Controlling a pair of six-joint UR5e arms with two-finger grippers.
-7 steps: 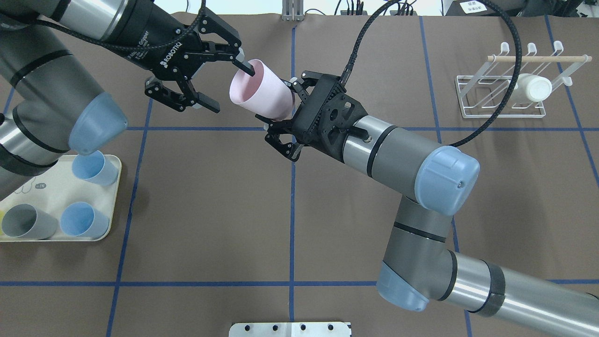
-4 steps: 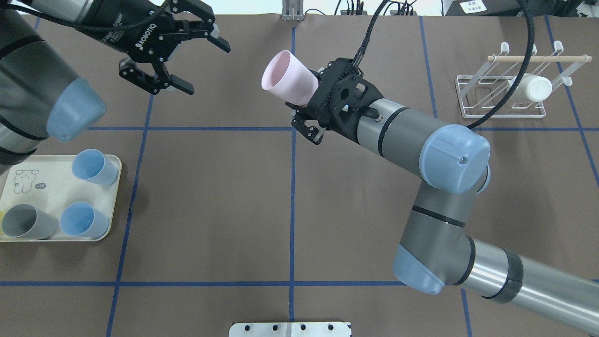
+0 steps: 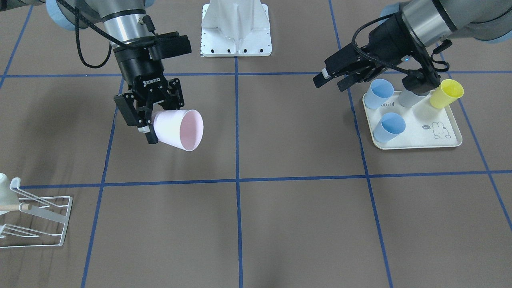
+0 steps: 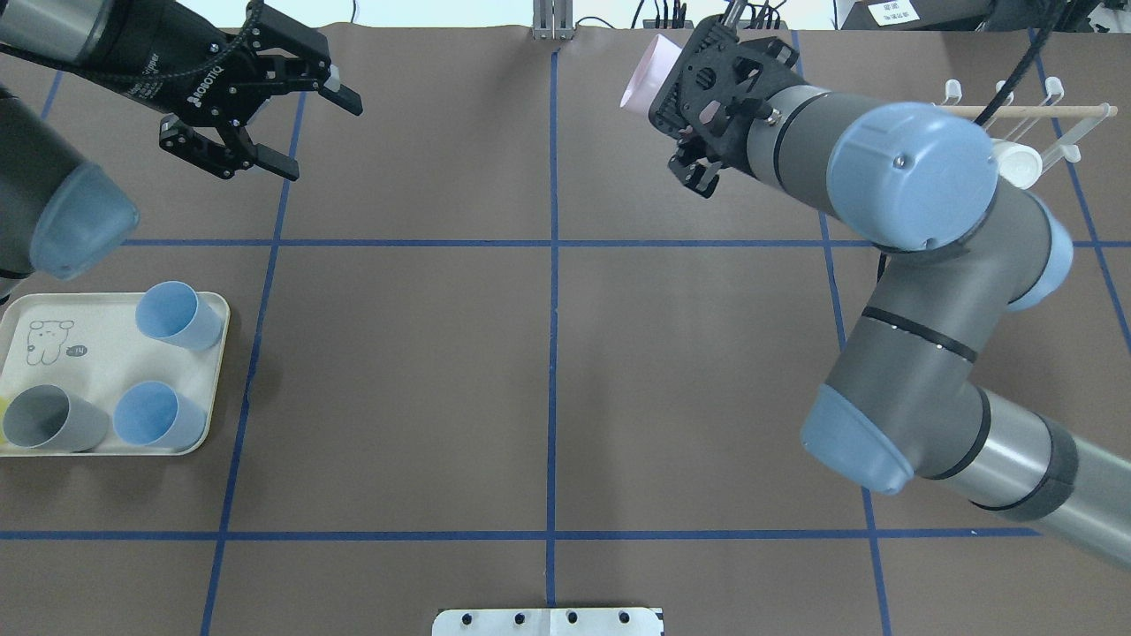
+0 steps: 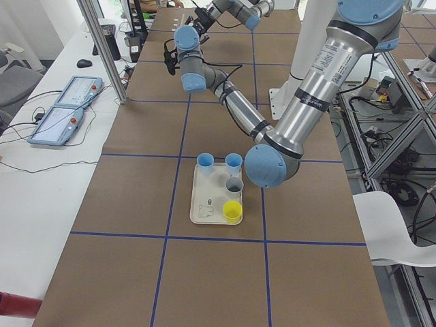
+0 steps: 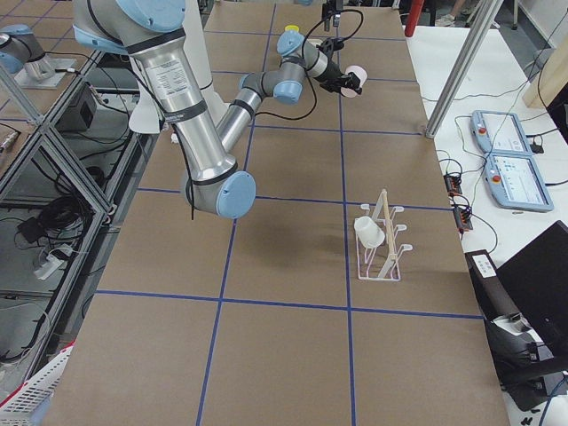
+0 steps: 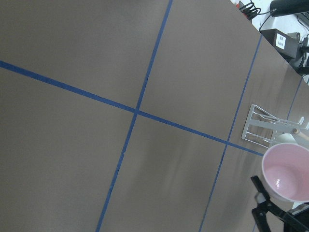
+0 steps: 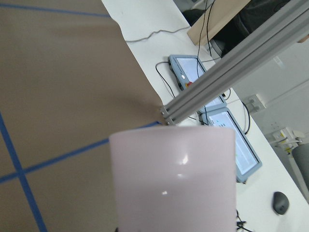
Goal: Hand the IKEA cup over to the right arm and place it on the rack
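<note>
The brown surface [image 4: 548, 371] has blue lines on it. The right gripper [image 3: 158, 120] holds the pink cup [image 3: 178, 130] by its bottom, up in the air and tipped on its side, away from the white rack [image 4: 1060, 109]. The left gripper [image 4: 320, 134] is spread wide and holds nothing.

The pale pink IKEA cup [image 3: 178, 130] hangs in the air tilted on its side, its narrow base clamped in the black gripper [image 3: 149, 127] of the right arm [image 4: 910, 177]. The white wire rack [image 6: 380, 248] stands on the tabletop [image 6: 284, 266], well apart from the cup.
</note>
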